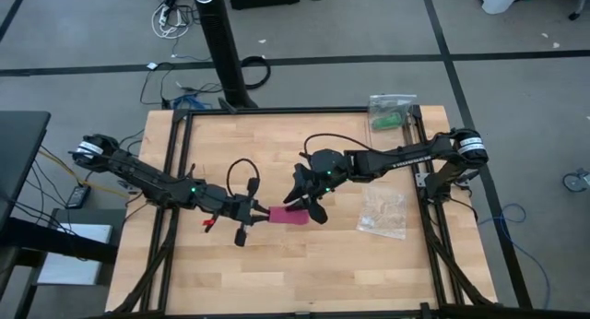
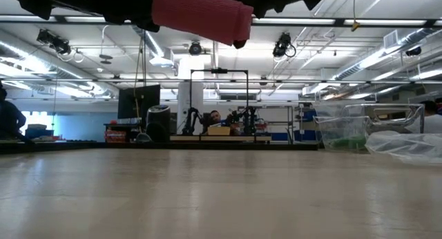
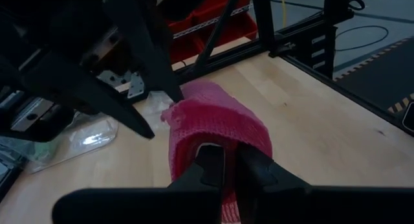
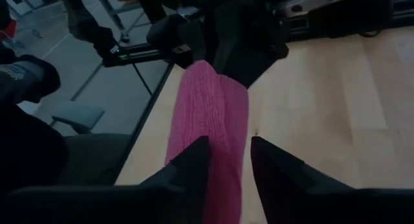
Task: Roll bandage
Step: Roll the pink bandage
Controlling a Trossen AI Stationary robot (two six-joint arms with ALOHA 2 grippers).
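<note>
Right now I have the magenta-pink stretchy fabric bandage strung between both arms near the middle of the light wooden table, and the low view shows it held clear of the surface. My left gripper has its fingers pressed together, pinching one end of the strip. My right gripper sits at the other end with its fingers spread either side of the band (I cannot tell whether they touch it). A clear crinkly plastic bag lies near the right arm, well apart from the bandage.
</note>
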